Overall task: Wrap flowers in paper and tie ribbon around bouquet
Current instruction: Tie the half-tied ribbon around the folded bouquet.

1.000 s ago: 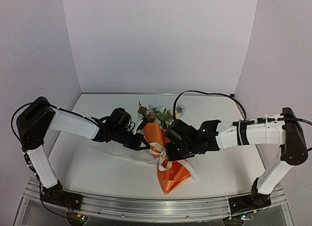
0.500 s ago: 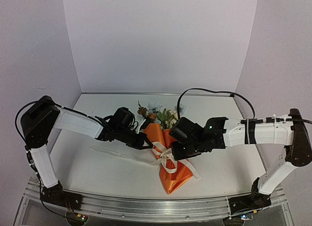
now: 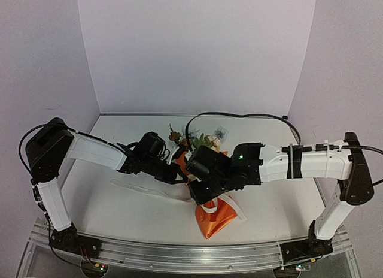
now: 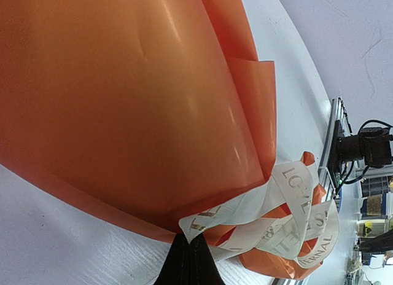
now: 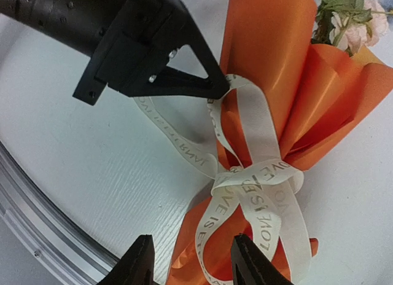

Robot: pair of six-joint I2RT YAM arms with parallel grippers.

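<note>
The left gripper [image 5: 222,83] is pinching a loop of the ribbon [image 5: 261,128] at the waist of the bouquet [image 5: 264,45], probably to hold the tie taut. The right gripper [image 5: 191,255] is hovering over the knot there, jaws spread and gripping nothing, perhaps lining up for a loose end.

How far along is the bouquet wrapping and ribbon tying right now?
Done: the flowers sit wrapped in the paper, and the ribbon circles the waist in loose loops. In hand: the left gripper pinches a ribbon strand; the right gripper hangs open above the loops. Left: pulling the knot snug, likely.
</note>
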